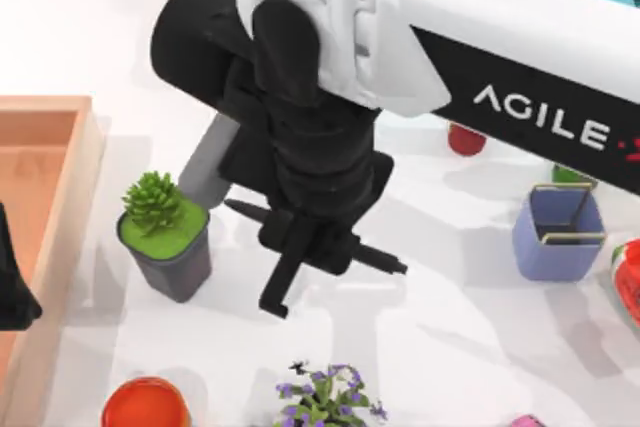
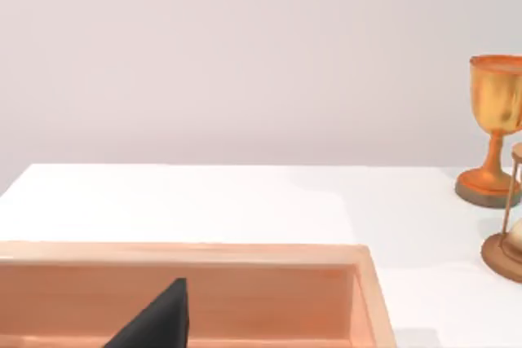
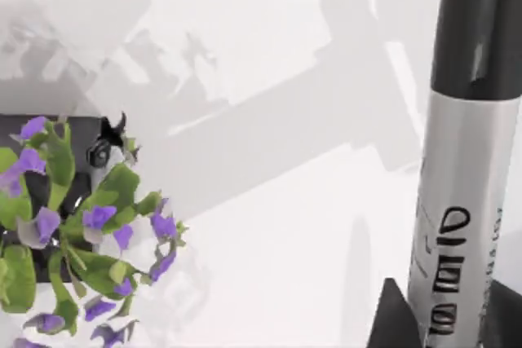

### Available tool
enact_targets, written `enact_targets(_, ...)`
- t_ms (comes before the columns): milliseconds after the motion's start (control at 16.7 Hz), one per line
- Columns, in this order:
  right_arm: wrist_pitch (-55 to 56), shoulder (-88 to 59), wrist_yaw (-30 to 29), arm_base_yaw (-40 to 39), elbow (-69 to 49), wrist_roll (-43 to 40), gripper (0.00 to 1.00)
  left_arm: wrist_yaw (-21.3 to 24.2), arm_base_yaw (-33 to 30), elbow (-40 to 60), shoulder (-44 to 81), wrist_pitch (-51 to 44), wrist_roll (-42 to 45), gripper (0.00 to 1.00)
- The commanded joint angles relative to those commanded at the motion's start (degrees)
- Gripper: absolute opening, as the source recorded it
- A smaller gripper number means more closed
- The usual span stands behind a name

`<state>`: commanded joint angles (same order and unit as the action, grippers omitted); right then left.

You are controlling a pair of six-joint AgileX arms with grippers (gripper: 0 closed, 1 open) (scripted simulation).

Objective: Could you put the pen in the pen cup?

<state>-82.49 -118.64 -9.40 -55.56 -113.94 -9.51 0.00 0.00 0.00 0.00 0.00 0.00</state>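
The pen [image 3: 461,201], black with a labelled white-grey band, stands close up in the right wrist view, gripped between my right gripper's [image 3: 444,328] dark fingers. From above, the right gripper [image 1: 285,282] hangs over the table's middle on the big white and black arm, and the pen's black end sticks out toward the front. The pen cup [image 1: 558,232], a square periwinkle cup with a wire rim, stands on the table to the right, apart from the gripper. My left gripper [image 1: 12,287] is parked over the wooden tray at the left edge.
A dark grey pot with a green succulent [image 1: 165,237] stands just left of the right gripper. A purple-flowered plant [image 1: 325,397] and an orange-red cup [image 1: 145,405] sit near the front. The wooden tray [image 1: 55,177] lies left. A red-capped bottle [image 1: 466,139] stands behind the pen cup.
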Motion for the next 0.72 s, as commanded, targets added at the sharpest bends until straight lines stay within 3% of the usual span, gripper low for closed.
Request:
enact_targets(360, 1.0, -0.3, 1.0, -2.6, 1.1, -0.2, 0.0, 0.0, 0.0, 0.0, 0.0, 0.0, 0.0, 1.0)
enact_targets(720, 6.3, 0.7, 4.8, 0.7, 3.0, -0.2, 0.0, 0.0, 0.0, 0.0, 0.0, 0.0, 0.0, 1.0)
